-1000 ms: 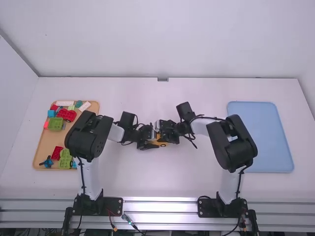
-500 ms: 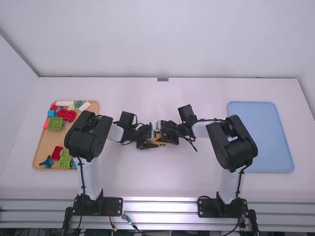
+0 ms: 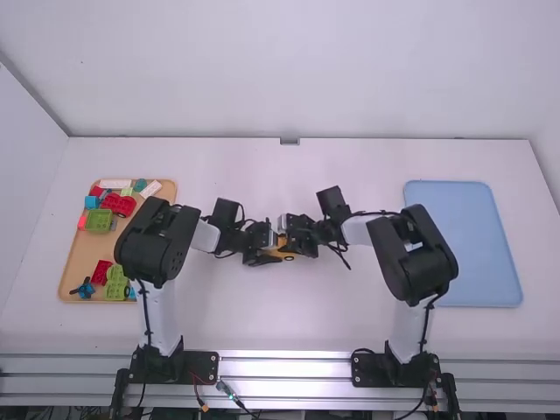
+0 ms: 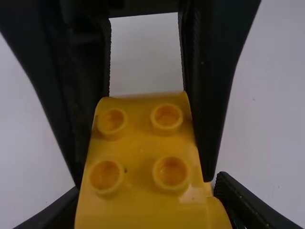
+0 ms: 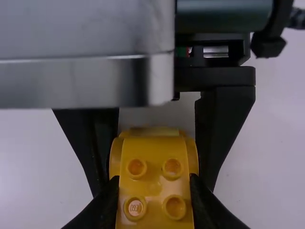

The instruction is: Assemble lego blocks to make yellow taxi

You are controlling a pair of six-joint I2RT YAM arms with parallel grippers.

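At the table's middle, the left gripper and the right gripper meet from opposite sides at a yellow block piece with a dark wheel. In the left wrist view, the left gripper is shut on the yellow block piece, its studs facing the camera; the other arm's black fingers flank the far part. The right wrist view has the right gripper shut on the yellow block piece, while the left arm's fingers flank it from beyond. The piece's underside is hidden.
A wooden tray at the left holds several red, green, blue and white blocks, partly under the left arm. On the far right lies a blue tray, with the right arm's elbow beside its left edge.
The right arm's wrist has shifted very slightly to the right and toward the camera since a second ago. The left arm and the yellow piece look the same.
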